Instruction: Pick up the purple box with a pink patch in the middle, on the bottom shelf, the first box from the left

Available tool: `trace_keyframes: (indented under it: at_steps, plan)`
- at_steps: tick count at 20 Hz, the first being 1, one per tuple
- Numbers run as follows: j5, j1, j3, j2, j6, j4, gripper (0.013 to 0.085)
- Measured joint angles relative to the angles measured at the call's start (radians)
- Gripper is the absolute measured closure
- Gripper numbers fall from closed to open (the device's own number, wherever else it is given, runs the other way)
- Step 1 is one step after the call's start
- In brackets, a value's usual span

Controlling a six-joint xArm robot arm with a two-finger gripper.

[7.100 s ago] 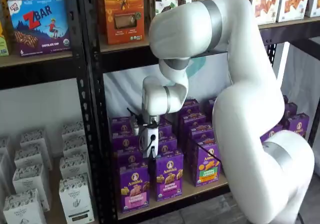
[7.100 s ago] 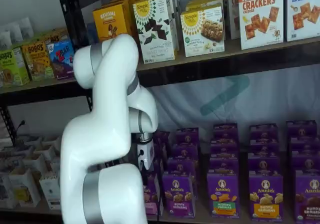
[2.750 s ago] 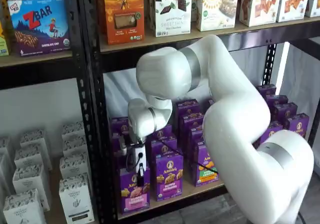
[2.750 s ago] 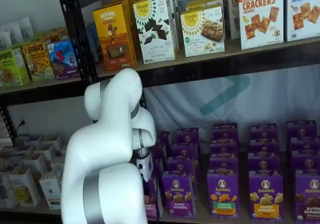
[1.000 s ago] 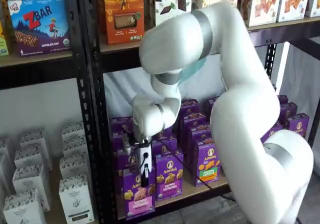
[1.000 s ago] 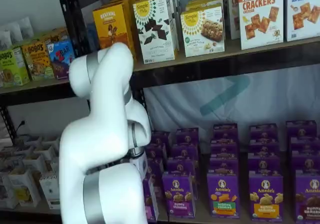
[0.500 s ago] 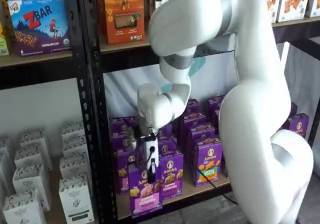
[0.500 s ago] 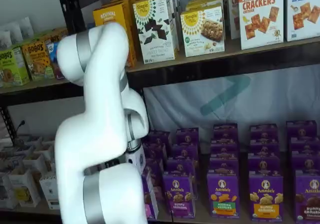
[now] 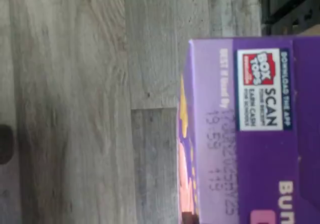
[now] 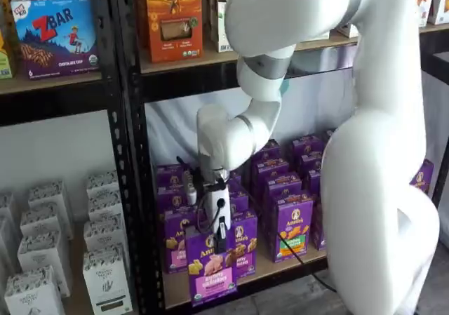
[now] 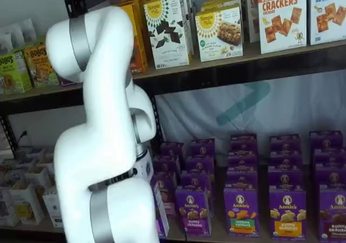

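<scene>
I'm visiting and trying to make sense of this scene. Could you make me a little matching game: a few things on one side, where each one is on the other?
Things:
1. purple box
2. claw
3. orange carton
4. ZBar box

Places:
A. upper shelf, left bay
B. held out in front of the bottom shelf, clear of the row
C. closed on the top of a carton
D. upper shelf, just right of the black upright

Pairs: 1-B, 2-C, 3-D, 4-A
</scene>
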Motion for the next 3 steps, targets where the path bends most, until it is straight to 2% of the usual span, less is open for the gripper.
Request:
trace_keyframes:
  at_steps: [3]
  plan:
    - [-0.007,0.0,0.049,-0.054,0.005,-0.006,0.069]
